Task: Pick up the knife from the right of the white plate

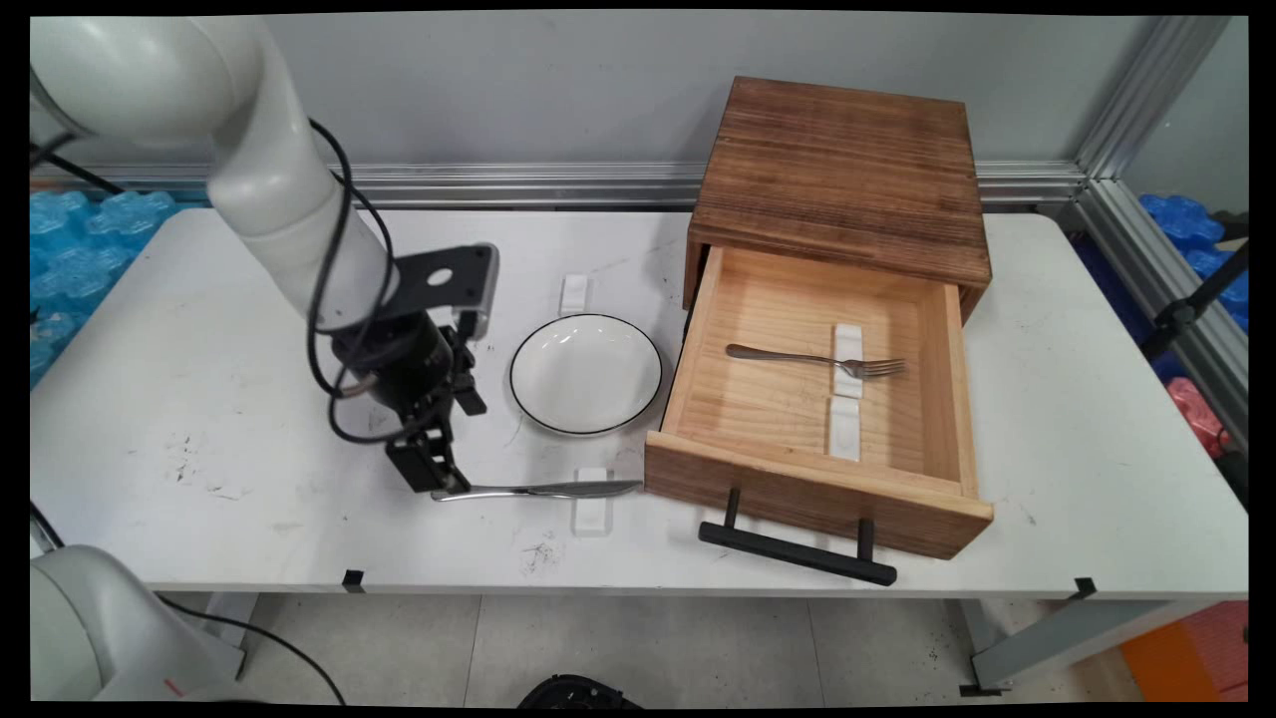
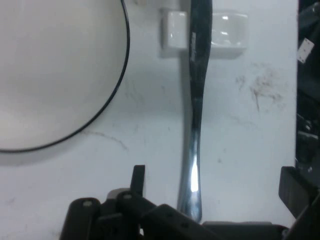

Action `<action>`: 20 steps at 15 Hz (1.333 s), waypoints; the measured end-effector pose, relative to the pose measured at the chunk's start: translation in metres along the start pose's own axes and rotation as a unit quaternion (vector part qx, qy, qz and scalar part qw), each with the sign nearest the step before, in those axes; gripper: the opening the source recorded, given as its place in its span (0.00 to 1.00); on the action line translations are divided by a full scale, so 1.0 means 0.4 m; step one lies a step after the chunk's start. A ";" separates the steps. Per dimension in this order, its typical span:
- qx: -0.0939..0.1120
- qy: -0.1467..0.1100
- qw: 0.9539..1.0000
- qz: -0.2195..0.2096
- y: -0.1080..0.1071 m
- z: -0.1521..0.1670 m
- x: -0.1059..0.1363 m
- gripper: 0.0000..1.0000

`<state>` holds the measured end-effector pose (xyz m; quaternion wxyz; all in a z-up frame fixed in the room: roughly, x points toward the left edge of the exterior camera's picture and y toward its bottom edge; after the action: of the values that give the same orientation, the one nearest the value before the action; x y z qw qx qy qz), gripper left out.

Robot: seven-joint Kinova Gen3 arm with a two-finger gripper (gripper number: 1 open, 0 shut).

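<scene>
A silver table knife (image 1: pixel 538 490) lies on the white table near its front edge, with its blade across a small white rest (image 1: pixel 590 507). My gripper (image 1: pixel 437 481) is above the knife's handle end, open, and its fingers hover over the handle without closing on it. In the hand view the knife (image 2: pixel 195 125) runs up from between the two fingers (image 2: pixel 138 176) to the white rest (image 2: pixel 172 29). The gripper (image 2: pixel 215 181) there stands open, and the handle's tip is hidden behind the linkage. A white plate with a black rim (image 1: pixel 585 374) sits just beyond the knife.
A wooden box (image 1: pixel 842 170) stands at the back right with its drawer (image 1: pixel 812 489) pulled out. A fork (image 1: pixel 817 359) lies inside on a white rest. Another white rest (image 1: pixel 575 292) lies behind the plate. The drawer's black handle (image 1: pixel 797 553) overhangs near the table's front edge.
</scene>
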<state>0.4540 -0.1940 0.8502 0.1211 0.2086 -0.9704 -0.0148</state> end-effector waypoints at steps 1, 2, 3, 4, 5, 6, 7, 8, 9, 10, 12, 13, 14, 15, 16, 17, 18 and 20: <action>0.002 0.003 1.000 -0.001 0.000 0.018 0.002 1.00; 0.004 0.005 1.000 -0.002 0.000 0.037 0.006 1.00; 0.006 0.008 1.000 -0.003 0.000 0.056 0.008 1.00; 0.007 0.010 1.000 -0.004 0.000 0.071 0.010 1.00; 0.009 0.012 1.000 -0.006 0.000 0.086 0.012 1.00; 0.010 0.013 1.000 -0.006 0.000 0.101 0.014 1.00; 0.011 0.014 1.000 -0.007 0.000 0.112 0.014 1.00; 0.012 0.014 1.000 -0.008 0.001 0.124 0.014 1.00; 0.012 0.015 1.000 -0.008 0.002 0.134 0.014 1.00; 0.013 0.015 1.000 -0.007 0.003 0.143 0.013 1.00; 0.013 0.014 1.000 -0.006 0.004 0.155 0.012 1.00; 0.014 0.014 1.000 -0.005 0.005 0.161 0.011 1.00; 0.014 0.014 1.000 -0.003 0.005 0.167 0.011 1.00; 0.014 0.014 1.000 0.000 0.006 0.172 0.011 1.00; 0.015 0.014 1.000 0.002 0.007 0.177 0.011 1.00; 0.015 0.013 1.000 0.004 0.007 0.182 0.011 1.00; 0.016 0.013 1.000 0.006 0.008 0.186 0.010 1.00; 0.016 0.012 1.000 0.010 0.008 0.191 0.009 0.00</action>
<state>0.4312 -0.1943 0.7769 0.1297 0.2011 -0.9709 0.0047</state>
